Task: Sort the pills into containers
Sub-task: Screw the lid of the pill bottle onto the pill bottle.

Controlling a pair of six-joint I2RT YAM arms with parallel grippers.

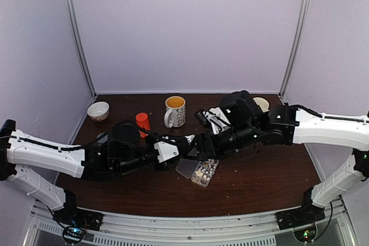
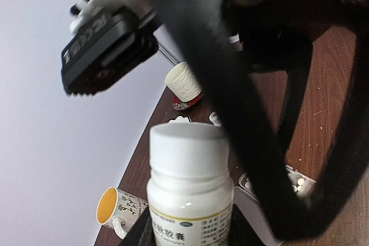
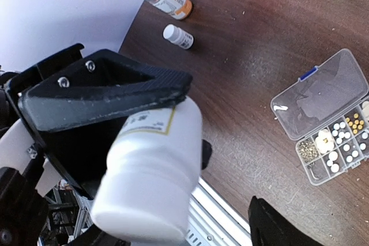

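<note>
**Fig. — Left-arm hold on a capped bottle beside the pill box**

*Top external view.* The left gripper and right gripper meet nose to nose above the table. The organizer box lies just in front of them with its lid folded open. The pills show as pale specks in the box.

*Left wrist view.* The left gripper is closed on the body of a white bottle. Its cap is on. The right gripper's black fingers cross the frame spread apart, with bare table between them and nothing gripped.

*Right wrist view.* The bottle is clamped in the left jaws with its cap end towards this camera, and the one right finger in view stands clear of it. On the table the open box has whitish and tan pills in several compartments.

*Technique.* The step in hand is probably uncapping. The right jaws should be centred squarely over the cap before closing, then turned about the bottle's own axis while the left grip resists. Once the cap loosens the mouth should be kept upward, since a tilted bottle would scatter pellets outside the box.
</note>
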